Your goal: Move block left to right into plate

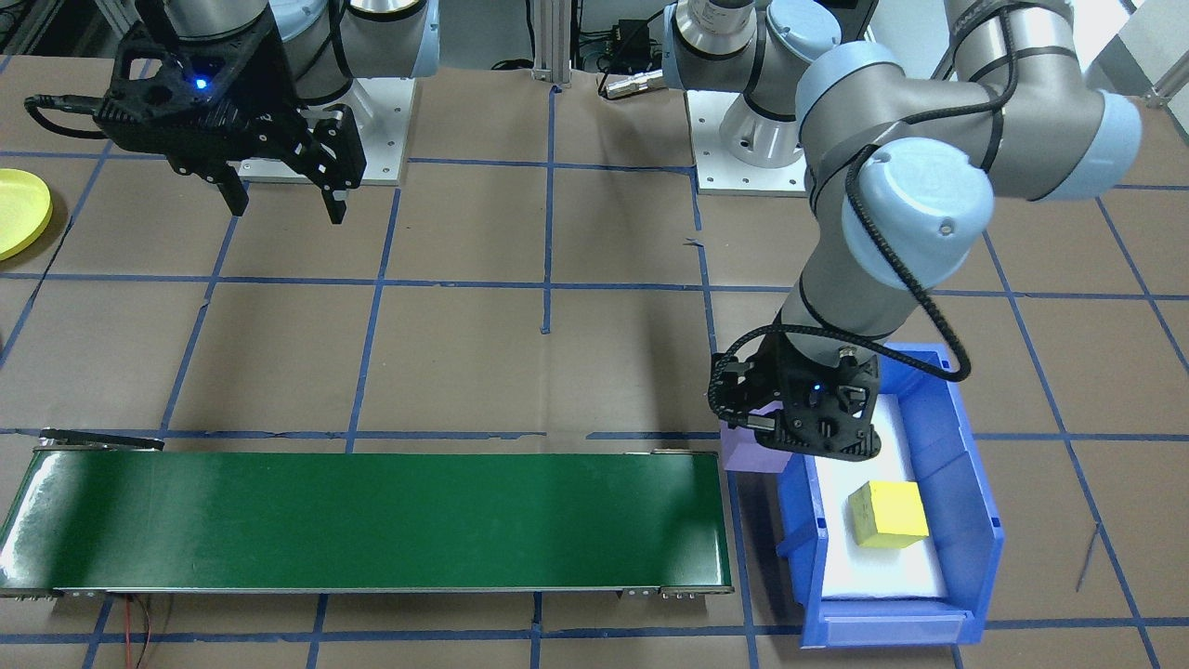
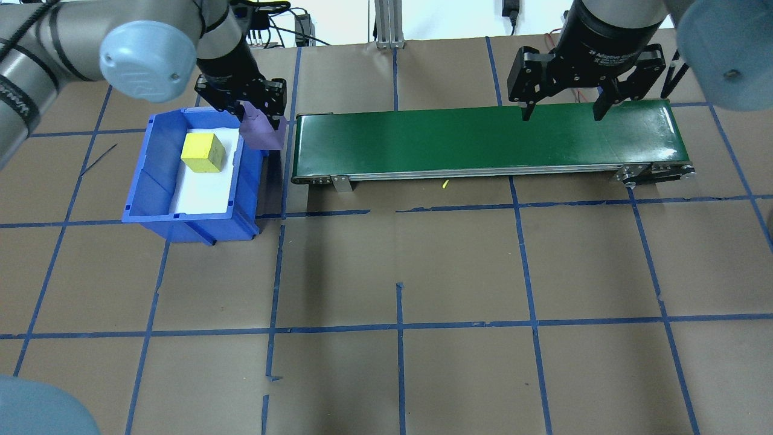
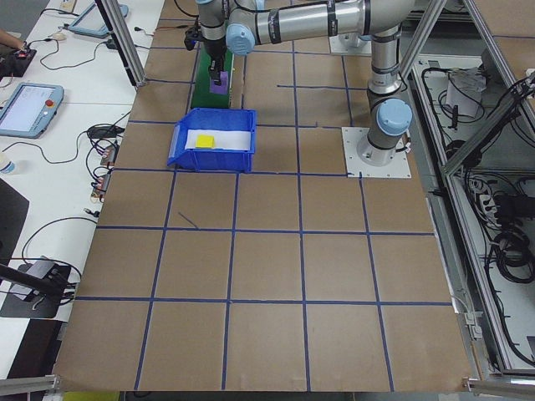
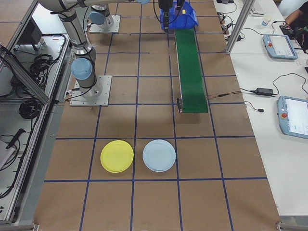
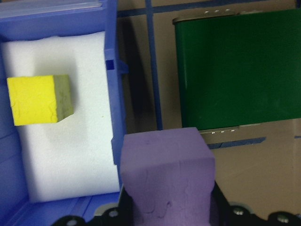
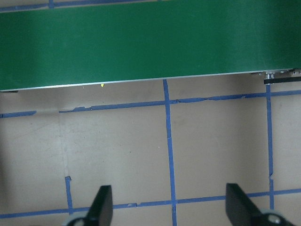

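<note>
worktop (image 2: pixel 459 272): brown paper with a blue tape grid, and we see its spread best in the left and right side views.
belt (image 2: pixel 483 140): long green conveyor running between the bin and the right arm. The right wrist view catches a broad stretch of it and a tiny yellow speck beside it.
blue bin (image 2: pixel 151 199): sits just off the belt's left end, white foam pad inside.
yellow plate (image 4: pixel 117 156): flat on the worktop, well apart from the belt's far end. We only get it whole in the right side view, next to a pale blue plate (image 4: pixel 159 155); the front view clips it at the frame edge.
left claw (image 2: pixel 256 121): pinching the purple block (image 5: pixel 167 176), held above the gap between bin wall and belt end. The left wrist view shows that best.
right claw (image 2: pixel 560 109): fingers spread wide, nothing in them, hanging over the bare worktop beside the belt.
yellow block (image 2: pixel 203 152): lying on the foam in the bin, clear of the claw.
</note>
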Action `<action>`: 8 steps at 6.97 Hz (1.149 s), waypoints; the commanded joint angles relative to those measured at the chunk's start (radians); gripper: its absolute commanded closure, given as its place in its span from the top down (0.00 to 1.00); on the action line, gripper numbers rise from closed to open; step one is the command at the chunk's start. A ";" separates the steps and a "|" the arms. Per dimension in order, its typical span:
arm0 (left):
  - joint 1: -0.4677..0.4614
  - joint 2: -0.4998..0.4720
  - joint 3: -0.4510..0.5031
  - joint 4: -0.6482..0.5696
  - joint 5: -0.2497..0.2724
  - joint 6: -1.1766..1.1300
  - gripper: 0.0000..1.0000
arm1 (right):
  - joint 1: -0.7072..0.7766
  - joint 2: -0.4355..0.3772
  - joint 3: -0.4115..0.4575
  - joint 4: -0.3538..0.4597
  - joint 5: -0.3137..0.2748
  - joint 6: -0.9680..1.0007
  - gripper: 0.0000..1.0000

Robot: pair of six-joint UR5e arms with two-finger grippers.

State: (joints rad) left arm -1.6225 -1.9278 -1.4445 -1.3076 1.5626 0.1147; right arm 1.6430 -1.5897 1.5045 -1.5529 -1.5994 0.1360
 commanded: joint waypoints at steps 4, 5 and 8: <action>-0.066 -0.154 -0.004 0.212 -0.013 -0.024 0.06 | -0.025 0.000 0.002 0.085 0.082 0.004 0.65; -0.071 -0.160 -0.008 0.228 -0.028 -0.026 0.16 | -0.037 0.000 0.003 0.100 0.082 0.002 0.43; -0.073 -0.169 -0.028 0.281 -0.069 -0.041 1.00 | -0.058 0.007 0.041 -0.102 0.116 -0.010 1.00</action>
State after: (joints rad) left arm -1.6936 -2.1004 -1.4659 -1.0317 1.4990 0.0837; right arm 1.5933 -1.5839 1.5223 -1.5774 -1.4902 0.1297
